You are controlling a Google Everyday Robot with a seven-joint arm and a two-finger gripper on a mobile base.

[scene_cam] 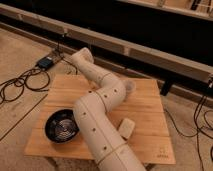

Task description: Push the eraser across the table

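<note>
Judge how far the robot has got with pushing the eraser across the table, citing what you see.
Done: nothing shows yet; the small flat cream-white rectangular eraser lies untouched near the front right of the light wooden plank table. In hand: the gripper is low over the middle of the table, hidden by the arm, not yet at the eraser. Left: reaching the eraser and the whole push.

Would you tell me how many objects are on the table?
3: a black bowl front-left, the eraser front-right, a white cup behind the arm's elbow. The arm may hide more; the gripper is out of sight.
</note>
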